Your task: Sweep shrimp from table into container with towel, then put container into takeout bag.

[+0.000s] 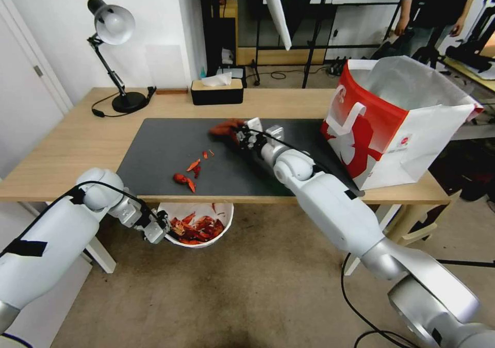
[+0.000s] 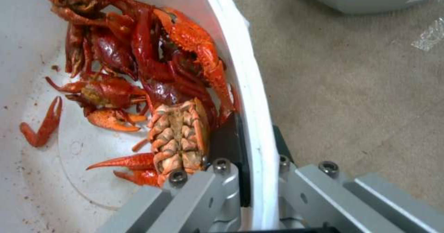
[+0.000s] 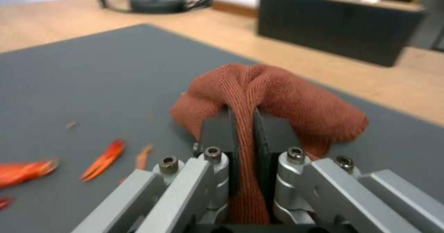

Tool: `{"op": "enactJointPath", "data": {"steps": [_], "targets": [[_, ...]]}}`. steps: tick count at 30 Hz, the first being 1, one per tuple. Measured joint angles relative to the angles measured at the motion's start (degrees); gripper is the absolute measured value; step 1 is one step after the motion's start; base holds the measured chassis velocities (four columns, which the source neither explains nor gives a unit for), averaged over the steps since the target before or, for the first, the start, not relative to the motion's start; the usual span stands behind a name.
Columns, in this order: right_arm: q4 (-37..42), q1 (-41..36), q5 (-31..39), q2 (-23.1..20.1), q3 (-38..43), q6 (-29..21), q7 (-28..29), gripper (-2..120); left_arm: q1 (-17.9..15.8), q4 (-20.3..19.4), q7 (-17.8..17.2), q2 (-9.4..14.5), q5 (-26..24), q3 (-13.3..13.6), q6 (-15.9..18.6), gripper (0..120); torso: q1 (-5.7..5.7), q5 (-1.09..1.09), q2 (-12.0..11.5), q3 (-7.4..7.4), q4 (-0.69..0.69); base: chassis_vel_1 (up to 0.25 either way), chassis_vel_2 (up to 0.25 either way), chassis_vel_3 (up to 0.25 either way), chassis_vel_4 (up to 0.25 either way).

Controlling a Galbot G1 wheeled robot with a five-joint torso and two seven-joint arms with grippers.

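right gripper [image 3: 244,136] jaws pinch soft rust-red towel [image 3: 277,97] on grey mat | left gripper [image 2: 249,177] jaws clamp round white plastic bowl's rim [image 2: 245,70] below table edge | risk: glossy red shrimp bits [image 1: 186,175] miss bowl if it tips

A few red-orange shrimp [image 1: 188,175] pieces lie scattered on the dark mat of the table [image 1: 77,142], near its front edge. Most are piled in the round white container [image 1: 198,225], below that edge. The rust-red towel [image 1: 225,128] is bunched mid-mat. The red-and-white takeout bag [image 1: 397,121] stands open at the right.
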Motion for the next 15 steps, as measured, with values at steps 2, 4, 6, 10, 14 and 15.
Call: {"op": "enactJointPath", "data": {"steps": [2,4,6,10,14,15], "targets": [[-0.5,0.0,-0.3,0.3,-0.6,-0.1,-1.1,6,0.1,0.0,0.0,0.1,-0.1,-0.1,0.0,0,0.0,0.01,0.0,0.0,-0.01,0.0,0.0,0.0,0.0],[-0.6,-0.3,-0.5,0.5,-1.4,-0.2,-2.8,6,0.1,0.2,0.0,0.3,-0.3,-0.3,0.0,0,-0.01,0.01,0.0,-0.01,-0.01,0.0,0.0,0.0,0.0],[-0.6,-0.4,-0.5,0.5,-1.6,-0.3,-3.2,6,0.0,0.2,0.0,0.4,-0.4,-0.4,0.0,0,-0.01,0.01,0.0,-0.01,-0.01,0.0,0.0,0.0,0.0],[0.0,-1.3,-0.6,0.5,-3.6,-0.3,-6.6,6,-0.1,0.3,0.1,0.9,-0.9,-0.5,0.0,0,-0.01,0.01,0.0,-0.01,-0.01,0.0,0.0,0.0,0.0],[1.7,-2.5,-0.3,-0.1,-4.0,0.3,-9.3,6,0.1,0.2,0.1,1.4,-1.2,-0.7,0.0,0,-0.01,0.01,0.0,-0.01,0.0,0.0,0.0,0.0,0.0],[2.2,-2.9,-0.2,-0.6,-4.3,0.8,-10.9,6,0.1,0.1,0.1,1.5,-1.3,-0.8,0.0,0,-0.01,0.01,0.0,-0.01,-0.01,0.0,0.0,0.0,0.0]]}}
